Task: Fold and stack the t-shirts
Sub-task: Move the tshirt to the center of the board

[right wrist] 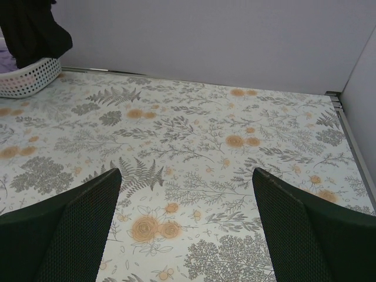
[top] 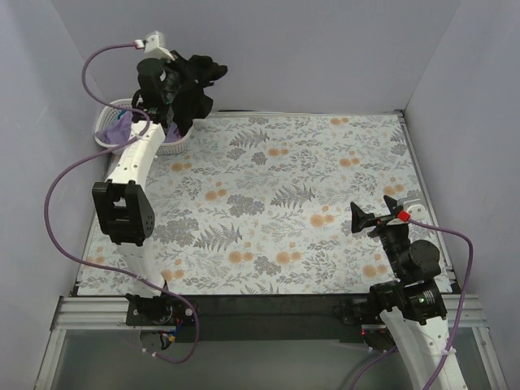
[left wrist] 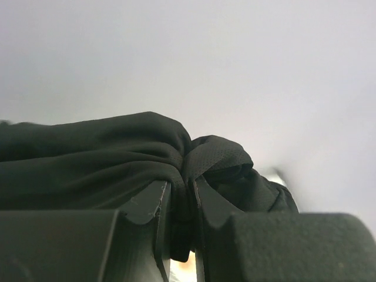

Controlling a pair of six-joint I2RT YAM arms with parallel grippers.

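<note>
Aloft, black t-shirt [top: 192, 91] bunched, long axis seemingly vertical, left fingers [left wrist: 148, 207] pinching it, right fingers [right wrist: 73, 230] spread.

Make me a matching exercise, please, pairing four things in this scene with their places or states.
Things:
1. black t-shirt
2. white lattice basket
3. left gripper
4. right gripper

Places or states:
A. wide open, holding nothing
B. standing in the far left corner
C. shut on dark cloth
D. hanging bunched above the basket

Pairs: 1-D, 2-B, 3-C, 4-A
</note>
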